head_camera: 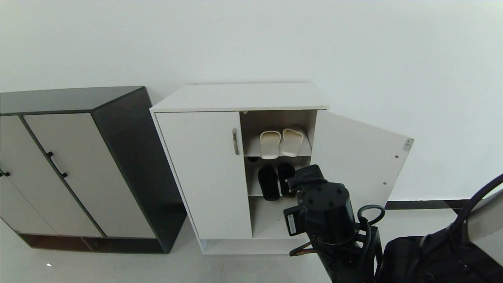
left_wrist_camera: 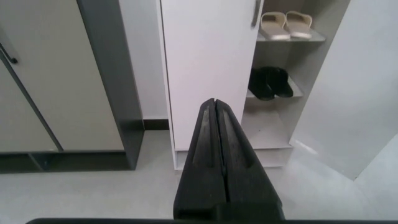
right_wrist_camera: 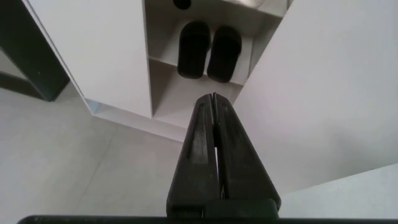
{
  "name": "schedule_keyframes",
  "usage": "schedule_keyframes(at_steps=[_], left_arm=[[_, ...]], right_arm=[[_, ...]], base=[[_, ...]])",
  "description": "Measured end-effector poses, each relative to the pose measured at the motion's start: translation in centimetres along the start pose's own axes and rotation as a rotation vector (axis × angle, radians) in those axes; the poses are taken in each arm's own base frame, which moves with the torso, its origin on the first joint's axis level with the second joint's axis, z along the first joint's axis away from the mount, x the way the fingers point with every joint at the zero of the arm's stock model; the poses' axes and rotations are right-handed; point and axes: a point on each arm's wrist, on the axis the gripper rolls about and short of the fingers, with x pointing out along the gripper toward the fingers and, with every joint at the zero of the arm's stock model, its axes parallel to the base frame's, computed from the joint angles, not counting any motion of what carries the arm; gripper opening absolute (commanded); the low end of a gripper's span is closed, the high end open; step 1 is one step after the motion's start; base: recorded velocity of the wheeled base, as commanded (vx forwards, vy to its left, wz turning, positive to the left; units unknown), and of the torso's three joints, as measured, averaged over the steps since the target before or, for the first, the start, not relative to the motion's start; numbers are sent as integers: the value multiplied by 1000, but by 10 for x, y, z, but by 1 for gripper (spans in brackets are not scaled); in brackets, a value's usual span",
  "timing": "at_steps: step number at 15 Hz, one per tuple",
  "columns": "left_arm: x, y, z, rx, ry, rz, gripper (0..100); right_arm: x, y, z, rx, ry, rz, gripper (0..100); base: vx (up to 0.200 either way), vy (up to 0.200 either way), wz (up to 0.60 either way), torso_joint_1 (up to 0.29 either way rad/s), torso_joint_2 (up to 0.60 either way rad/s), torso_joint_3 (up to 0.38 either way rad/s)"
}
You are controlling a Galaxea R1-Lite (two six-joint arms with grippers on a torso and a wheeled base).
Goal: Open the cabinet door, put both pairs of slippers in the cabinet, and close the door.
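Both pairs of slippers sit inside the white cabinet (head_camera: 239,96), straight ahead of the robot's two claws. The beige pair (head_camera: 270,144) lies side by side on the top shelf, and the black pair (head_camera: 268,182) lies side by side on the shelf below. The bottom compartment (head_camera: 267,220) is under them. The cabinet's right door (head_camera: 353,165) stands swung wide open. The left door (head_camera: 200,173) is shut, with its metal handle (head_camera: 235,141) along the inner edge.

The right claw (right_wrist_camera: 214,99) has its fingers pressed together and grips nothing. It hangs low before the open half of the cabinet, with the black pair just beyond its tip and the open door close on its right. The left claw (left_wrist_camera: 214,106) also has its fingers together and is empty. It sits farther back from the cabinet, facing the shut door, with both pairs of slippers ahead and to its right.

The left wrist view brings in the dark cabinet (left_wrist_camera: 106,74) to that claw's left, and a strip of wall and dark skirting between the two cabinets. The right wrist view gives a close look at the black pair and the pale floor (right_wrist_camera: 74,162) beneath the claw. The head view adds the white cabinet's top, the small fittings at the open door's outer edge and the plain white wall (head_camera: 251,39) behind. A small dark thing (head_camera: 253,159) at the back under the top shelf is too small to make out.
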Motion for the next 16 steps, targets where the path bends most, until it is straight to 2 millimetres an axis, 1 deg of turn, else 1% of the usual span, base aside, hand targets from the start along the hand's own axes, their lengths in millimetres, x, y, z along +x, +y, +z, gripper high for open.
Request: schedule_keyframes(at_steps=[8, 16], left_arm=[[0, 0, 0, 0, 0, 0, 0], [0, 0, 0, 0, 0, -1, 0]], right_arm=[[2, -1, -1, 2, 2, -5, 0], [1, -2, -2, 3, 0, -2, 0]], base=[[0, 0, 0, 204, -518, -311], [0, 0, 0, 253, -574, -322]])
